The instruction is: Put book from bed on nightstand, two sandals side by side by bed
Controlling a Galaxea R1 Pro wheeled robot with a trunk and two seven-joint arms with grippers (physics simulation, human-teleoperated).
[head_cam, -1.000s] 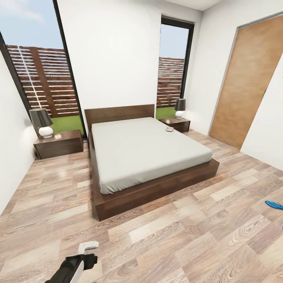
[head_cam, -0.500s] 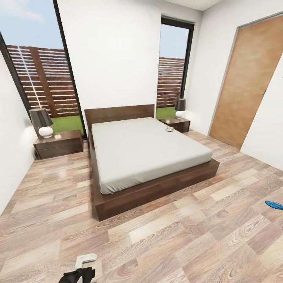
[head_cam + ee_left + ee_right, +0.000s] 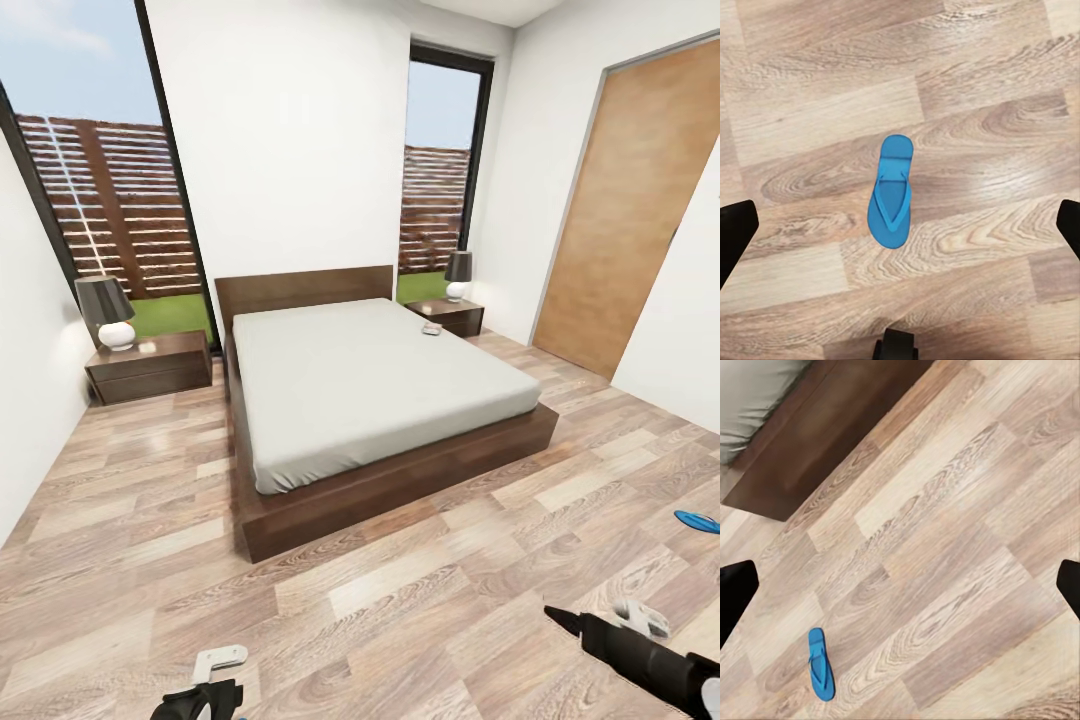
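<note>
Two sandals lie on the wood floor (image 3: 400, 600), both well apart from the bed (image 3: 370, 385): one sandal (image 3: 892, 193) sits directly beneath the left hand (image 3: 900, 225), the other sandal (image 3: 696, 521) near the right wall. The book (image 3: 431, 328) rests on the mattress's far right corner, close to the right nightstand (image 3: 450, 316). For a clean pickup, I judge the left hand should drop straight down and pinch across the sole's narrow width (its long axis already runs between the fingers). Both hands are spread wide and hold nothing; the right hand (image 3: 900, 585) hovers over bare planks.
</note>
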